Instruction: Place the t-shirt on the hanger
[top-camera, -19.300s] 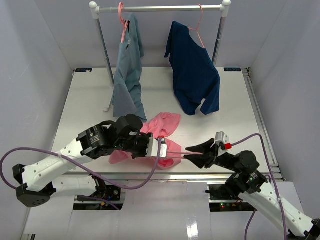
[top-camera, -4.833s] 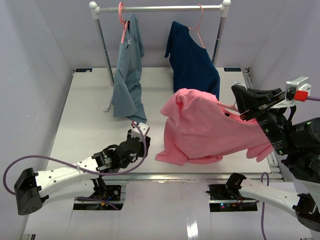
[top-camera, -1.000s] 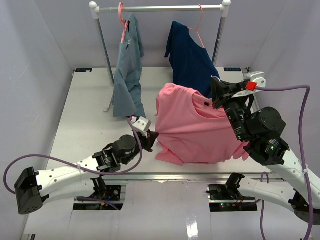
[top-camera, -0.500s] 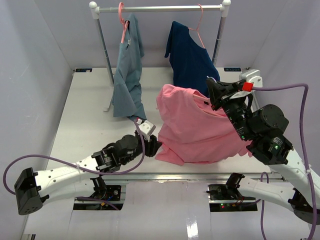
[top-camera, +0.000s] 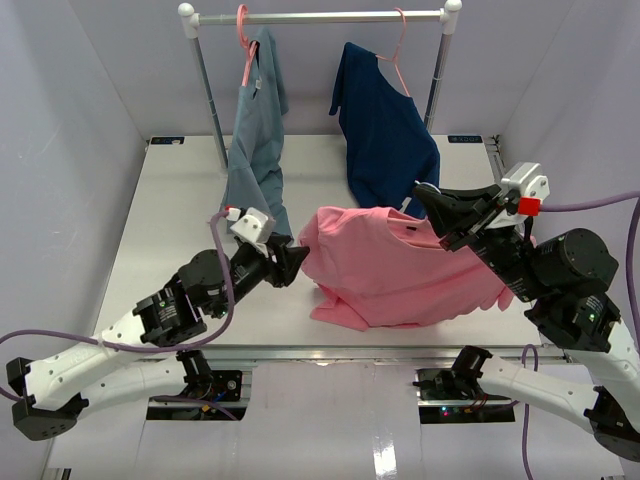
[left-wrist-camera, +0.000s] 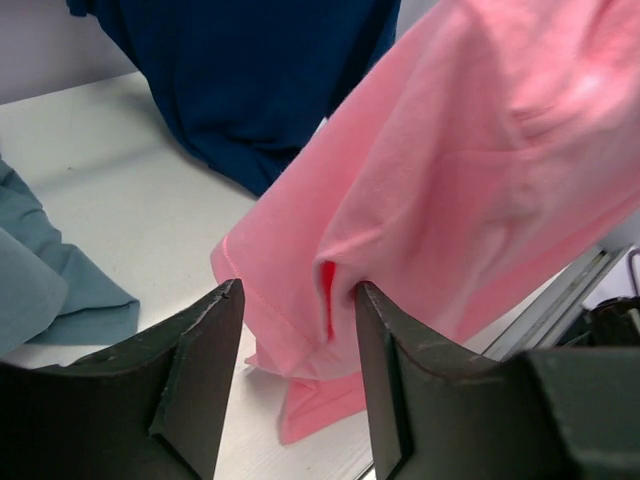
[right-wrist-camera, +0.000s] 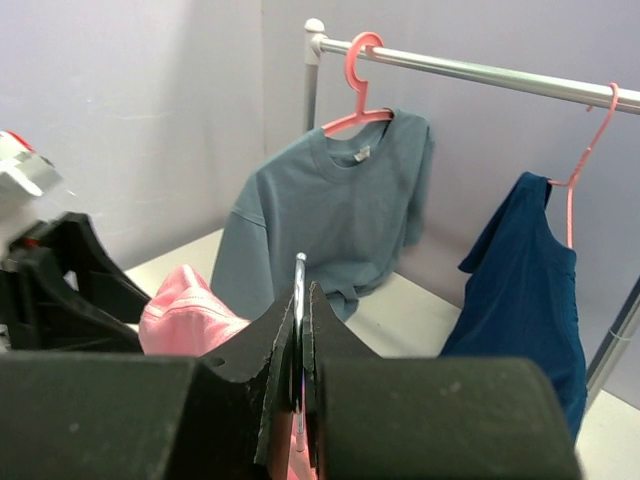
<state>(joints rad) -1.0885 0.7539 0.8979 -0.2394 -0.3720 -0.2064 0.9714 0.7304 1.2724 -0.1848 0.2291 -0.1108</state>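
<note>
The t-shirt (top-camera: 400, 270) was held above the table (top-camera: 170, 200), draped on the hanger (right-wrist-camera: 299, 264); its hook was clamped by the right gripper (top-camera: 430, 203); the left gripper (left-wrist-camera: 298, 292) was parted at the shirt's edge.

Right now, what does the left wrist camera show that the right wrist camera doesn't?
Only the left wrist view: a hanging edge of the pink t-shirt seen between the left gripper's open fingers.

Only the right wrist view: the clothes rail, the pink hanger carrying the grey-blue shirt, another carrying the navy shirt, and the right gripper shut on the thin hook of a third hanger.

Both: the left gripper, the pink t-shirt, the grey-blue shirt, the navy shirt and the table.
</note>
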